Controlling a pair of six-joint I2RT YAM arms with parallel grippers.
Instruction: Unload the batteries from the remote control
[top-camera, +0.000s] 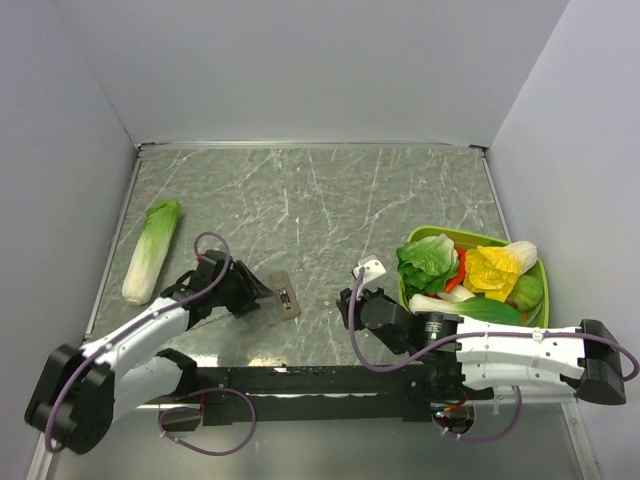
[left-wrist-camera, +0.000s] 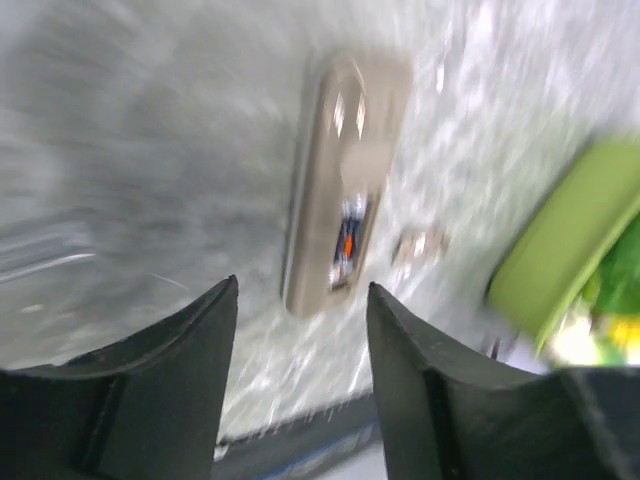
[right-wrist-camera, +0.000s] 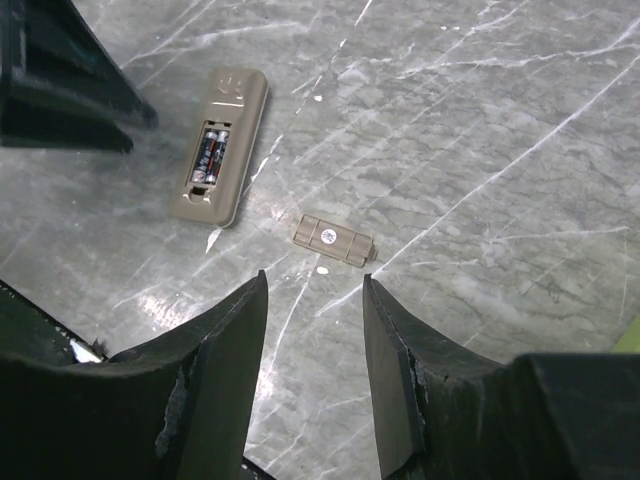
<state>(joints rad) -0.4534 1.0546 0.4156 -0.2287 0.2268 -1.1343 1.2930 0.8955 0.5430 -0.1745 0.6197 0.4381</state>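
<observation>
The remote control (top-camera: 285, 295) lies on the marble table with its grey-tan back up. Its compartment is uncovered, and two batteries (right-wrist-camera: 209, 155) sit side by side in the recess. The left wrist view shows the remote (left-wrist-camera: 345, 185) blurred. In the right wrist view it (right-wrist-camera: 220, 145) lies at the upper left. The loose battery cover (right-wrist-camera: 333, 240) lies flat beside it. My left gripper (top-camera: 255, 290) is open and empty just left of the remote. My right gripper (top-camera: 345, 305) is open and empty, right of the remote, with the cover just ahead of its fingertips.
A long pale-green cabbage (top-camera: 150, 250) lies at the left edge. A green bowl (top-camera: 440, 236) of toy vegetables stands at the right, close to my right arm. Grey walls enclose the table on three sides. My left fingers (right-wrist-camera: 60, 80) show in the right wrist view.
</observation>
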